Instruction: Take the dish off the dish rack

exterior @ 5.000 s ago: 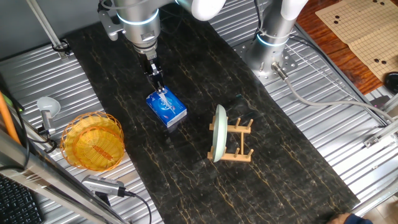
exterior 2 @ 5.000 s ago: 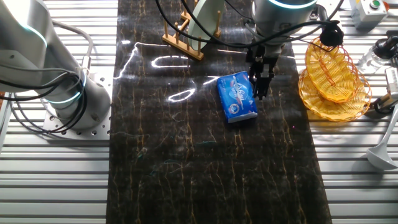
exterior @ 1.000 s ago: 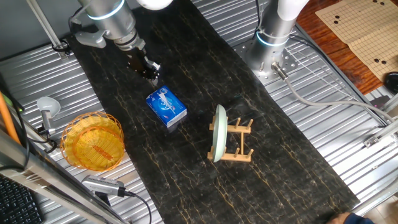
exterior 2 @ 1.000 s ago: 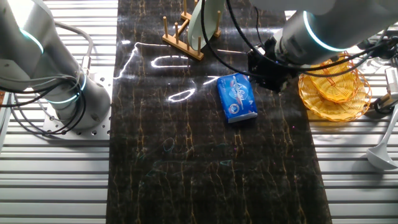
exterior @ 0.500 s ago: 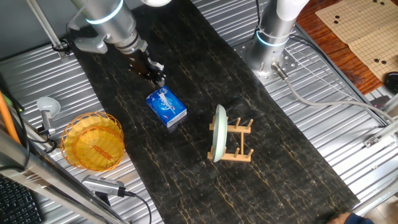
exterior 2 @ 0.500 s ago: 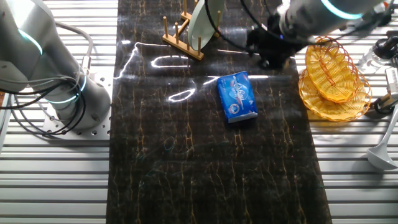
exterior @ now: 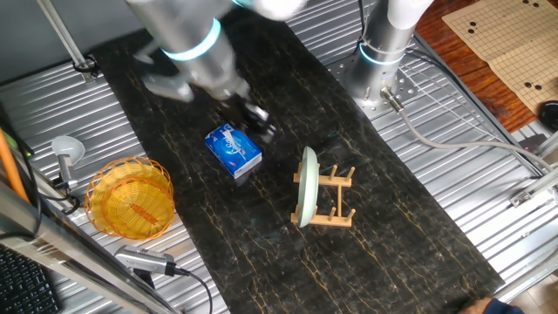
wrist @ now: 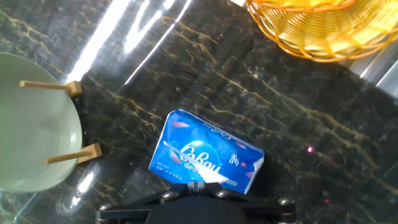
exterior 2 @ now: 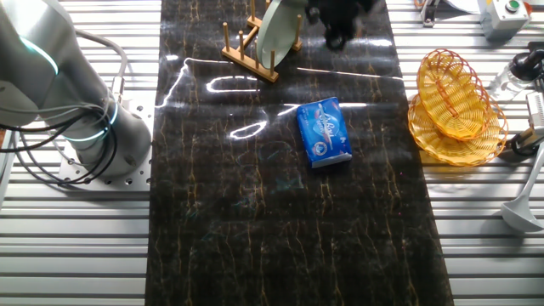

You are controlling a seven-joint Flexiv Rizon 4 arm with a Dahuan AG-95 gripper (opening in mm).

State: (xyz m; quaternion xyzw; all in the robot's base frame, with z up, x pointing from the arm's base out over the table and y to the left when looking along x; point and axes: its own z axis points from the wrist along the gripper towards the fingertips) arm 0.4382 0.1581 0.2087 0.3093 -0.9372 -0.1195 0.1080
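Note:
The pale green dish stands on edge in the small wooden dish rack on the dark mat. In the other fixed view the dish and rack are at the top. My gripper is blurred, above the mat between the blue pack and the dish, touching neither. It shows near the dish's right side in the other fixed view. In the hand view the dish and two rack pegs are at the left. The gripper looks partly open and empty.
A blue tissue pack lies left of the rack, also in the other fixed view and hand view. A yellow woven basket sits off the mat's left edge. A second arm's base stands at the back.
The arm has swung from behind the blue pack to its right side, toward the dish and rack. The dish, rack and pack have not moved.

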